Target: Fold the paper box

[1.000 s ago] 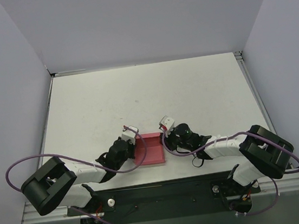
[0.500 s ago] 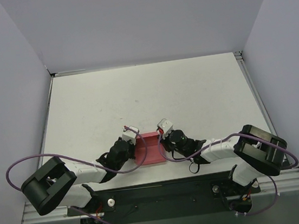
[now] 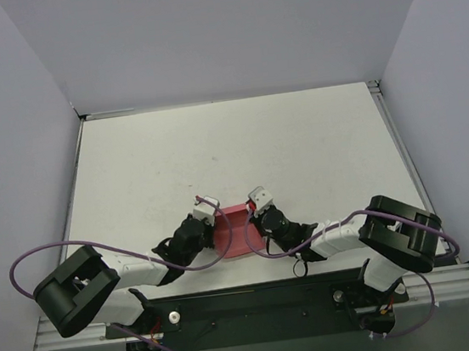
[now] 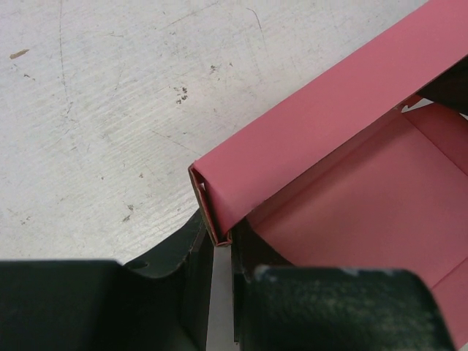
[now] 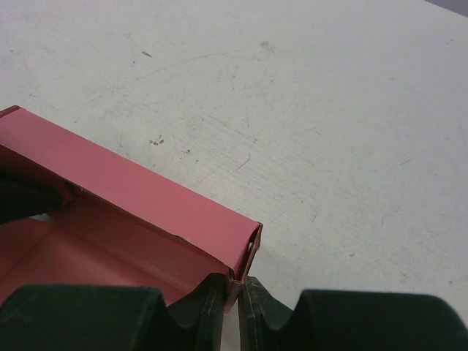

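Observation:
The pink-red paper box [image 3: 235, 229] lies near the table's front edge, between both grippers, its side walls folded up. My left gripper [image 3: 217, 227] is shut on the doubled-over left wall; in the left wrist view the wall's end [image 4: 212, 212] is pinched between the dark fingers at the gripper [image 4: 223, 247]. My right gripper [image 3: 254, 223] is shut on the opposite wall; in the right wrist view the folded wall's corner [image 5: 245, 252] sits clamped in the gripper [image 5: 238, 287]. The box's floor [image 5: 66, 256] shows inside.
The white tabletop [image 3: 231, 150] carries faint scuffs and specks. Grey walls [image 3: 9, 152] enclose it on three sides. A black rail [image 3: 258, 297] runs along the near edge, and purple cables [image 3: 47, 250] loop off both arms.
My right gripper shifted slightly at the box and closed on its right wall. The box now looks narrower from above. The left gripper kept its hold and place.

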Controlling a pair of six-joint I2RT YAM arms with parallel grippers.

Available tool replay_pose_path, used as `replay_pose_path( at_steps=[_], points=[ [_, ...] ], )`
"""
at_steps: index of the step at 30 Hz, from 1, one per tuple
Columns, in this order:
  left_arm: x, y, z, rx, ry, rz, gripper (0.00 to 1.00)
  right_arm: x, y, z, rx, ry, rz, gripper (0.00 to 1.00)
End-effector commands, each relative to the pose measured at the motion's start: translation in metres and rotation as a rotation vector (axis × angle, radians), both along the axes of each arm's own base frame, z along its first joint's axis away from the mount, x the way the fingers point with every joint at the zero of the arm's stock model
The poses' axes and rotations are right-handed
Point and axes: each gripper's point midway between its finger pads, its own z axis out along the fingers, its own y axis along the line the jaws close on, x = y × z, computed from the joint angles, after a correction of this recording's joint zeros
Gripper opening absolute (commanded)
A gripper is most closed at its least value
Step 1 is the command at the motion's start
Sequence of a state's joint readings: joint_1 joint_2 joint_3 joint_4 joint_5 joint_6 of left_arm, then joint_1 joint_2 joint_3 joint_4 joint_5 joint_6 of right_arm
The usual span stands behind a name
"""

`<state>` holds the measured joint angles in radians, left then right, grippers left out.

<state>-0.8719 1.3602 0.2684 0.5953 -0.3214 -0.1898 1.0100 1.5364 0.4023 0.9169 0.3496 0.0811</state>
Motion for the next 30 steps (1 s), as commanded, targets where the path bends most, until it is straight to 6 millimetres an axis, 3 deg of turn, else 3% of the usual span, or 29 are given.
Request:
replay_pose_path(
  at_steps=[1, 6, 13, 23, 30],
  points=[
    [-0.007, -0.038, 0.025, -0.109, -0.003, -0.118, 0.21, 0.017, 0.018, 0.041, 0.105, -0.111, -0.092, 0.0],
    [-0.007, -0.041, 0.028, -0.126, -0.001, -0.112, 0.21, 0.019, 0.005, 0.036, 0.027, -0.144, -0.207, 0.0],
    [-0.004, -0.044, 0.031, -0.144, 0.001, -0.099, 0.21, 0.022, -0.005, 0.045, -0.082, -0.228, -0.379, 0.0],
    [-0.002, -0.049, 0.038, -0.175, -0.001, -0.087, 0.2, 0.02, -0.018, 0.034, -0.194, -0.259, -0.497, 0.0],
    [-0.001, -0.052, 0.039, -0.189, 0.004, -0.085, 0.2, 0.019, -0.023, 0.025, -0.181, -0.244, -0.524, 0.0]
  ],
)
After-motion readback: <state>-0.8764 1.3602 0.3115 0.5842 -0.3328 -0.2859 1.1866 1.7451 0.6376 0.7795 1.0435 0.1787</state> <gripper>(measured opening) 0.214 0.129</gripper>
